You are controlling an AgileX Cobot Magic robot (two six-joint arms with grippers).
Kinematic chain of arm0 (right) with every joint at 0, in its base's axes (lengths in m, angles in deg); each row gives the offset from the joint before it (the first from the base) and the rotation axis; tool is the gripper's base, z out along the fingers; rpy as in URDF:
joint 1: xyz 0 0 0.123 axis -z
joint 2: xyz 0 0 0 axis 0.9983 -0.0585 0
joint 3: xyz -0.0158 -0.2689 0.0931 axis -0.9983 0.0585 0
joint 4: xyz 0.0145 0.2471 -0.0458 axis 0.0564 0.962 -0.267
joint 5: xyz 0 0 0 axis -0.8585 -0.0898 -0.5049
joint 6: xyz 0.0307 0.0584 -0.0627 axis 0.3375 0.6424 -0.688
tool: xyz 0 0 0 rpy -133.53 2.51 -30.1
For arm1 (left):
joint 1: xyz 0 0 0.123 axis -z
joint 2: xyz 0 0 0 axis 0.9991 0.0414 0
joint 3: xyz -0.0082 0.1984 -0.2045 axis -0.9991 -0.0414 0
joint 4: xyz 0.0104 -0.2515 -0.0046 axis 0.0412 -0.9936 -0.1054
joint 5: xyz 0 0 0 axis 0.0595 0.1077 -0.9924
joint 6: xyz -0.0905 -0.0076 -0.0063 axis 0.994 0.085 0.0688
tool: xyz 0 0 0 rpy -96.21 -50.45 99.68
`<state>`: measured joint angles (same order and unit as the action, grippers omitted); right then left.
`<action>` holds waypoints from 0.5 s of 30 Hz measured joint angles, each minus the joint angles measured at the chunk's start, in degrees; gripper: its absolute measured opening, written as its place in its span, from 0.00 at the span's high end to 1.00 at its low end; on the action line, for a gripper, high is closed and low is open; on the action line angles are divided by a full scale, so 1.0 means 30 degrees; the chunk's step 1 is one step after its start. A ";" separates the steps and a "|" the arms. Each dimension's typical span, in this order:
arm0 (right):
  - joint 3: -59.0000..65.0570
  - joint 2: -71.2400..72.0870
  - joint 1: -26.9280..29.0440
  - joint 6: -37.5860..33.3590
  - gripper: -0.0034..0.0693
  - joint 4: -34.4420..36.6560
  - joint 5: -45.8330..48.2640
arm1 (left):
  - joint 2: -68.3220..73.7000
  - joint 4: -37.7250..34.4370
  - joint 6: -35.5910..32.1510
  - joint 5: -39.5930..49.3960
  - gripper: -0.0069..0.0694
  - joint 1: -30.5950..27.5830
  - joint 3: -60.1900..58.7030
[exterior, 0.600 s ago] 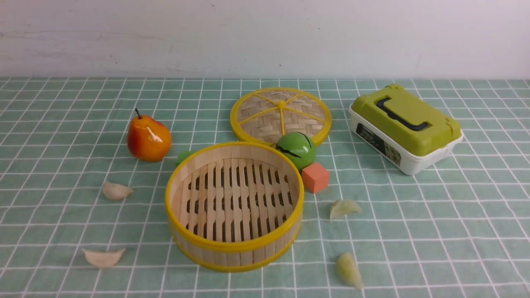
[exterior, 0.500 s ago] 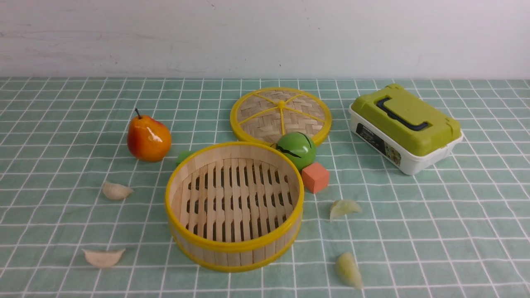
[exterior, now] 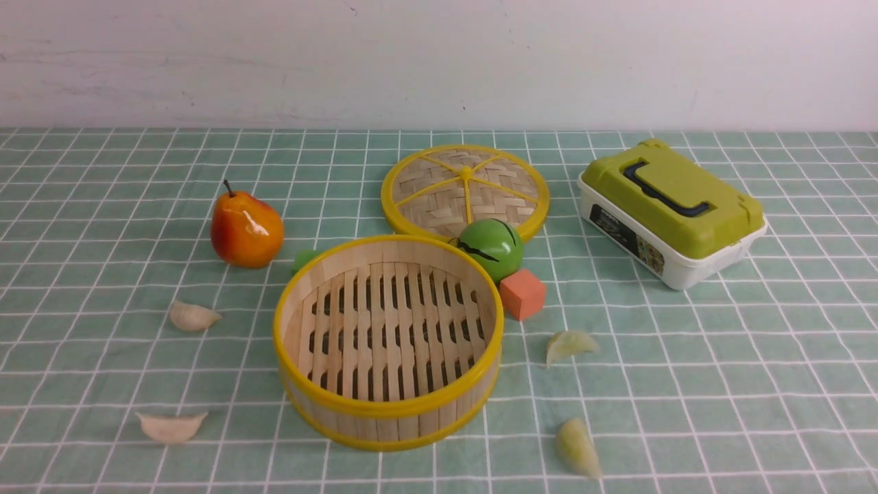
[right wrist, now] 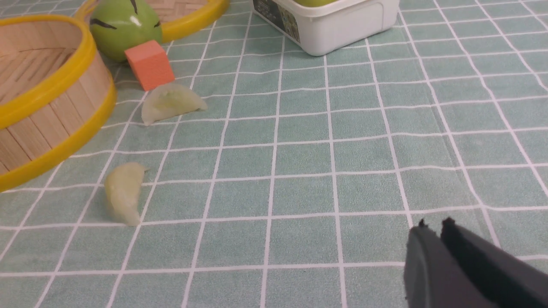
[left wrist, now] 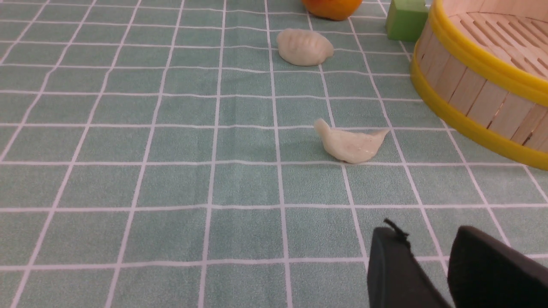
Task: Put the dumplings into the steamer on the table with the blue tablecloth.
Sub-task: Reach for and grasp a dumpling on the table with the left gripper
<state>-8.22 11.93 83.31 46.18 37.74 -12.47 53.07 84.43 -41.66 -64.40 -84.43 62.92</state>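
The steamer (exterior: 384, 425) stands empty in the middle of the blue tablecloth (exterior: 686, 384) on the table. Two cream-white dumplings (exterior: 193, 316) (exterior: 170, 426) lie to its left, two pale yellow-green dumplings (exterior: 571, 344) (exterior: 577, 447) to its right. Neither gripper shows in the front view. In the left wrist view my left gripper (left wrist: 428, 234) is open and empty, short of the nearer white dumpling (left wrist: 351, 143), with the steamer wall (left wrist: 471, 94) beside it. In the right wrist view my right gripper (right wrist: 434, 226) is shut and empty, well away from the green dumplings (right wrist: 123, 192) (right wrist: 171, 102).
A woven yellow-rimmed lid (exterior: 465, 189) lies behind the steamer. A green round fruit (exterior: 491, 248) and an orange cube (exterior: 523, 293) sit at the steamer's back right, a green cube (exterior: 302, 259) and a pear (exterior: 245, 229) at its back left. A green-lidded white box (exterior: 671, 213) stands far right.
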 joint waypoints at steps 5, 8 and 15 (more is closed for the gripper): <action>0.0000 0.0000 0.0000 0.0000 0.88 0.0000 0.0000 | 0.0000 0.0000 0.0000 -0.0216 0.64 0.0000 0.0000; 0.0000 0.0000 0.0000 0.0000 0.87 0.0000 0.0000 | 0.0000 0.0000 0.0000 -0.0447 0.64 0.0000 0.0000; 0.0036 0.0000 0.0000 0.0000 0.87 -0.0148 -0.0580 | 0.0000 0.0000 0.0000 -0.2866 0.64 0.0000 0.0000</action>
<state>-8.11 11.93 83.31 46.18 37.30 -14.21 53.07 84.43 -41.66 -73.00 -84.43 62.92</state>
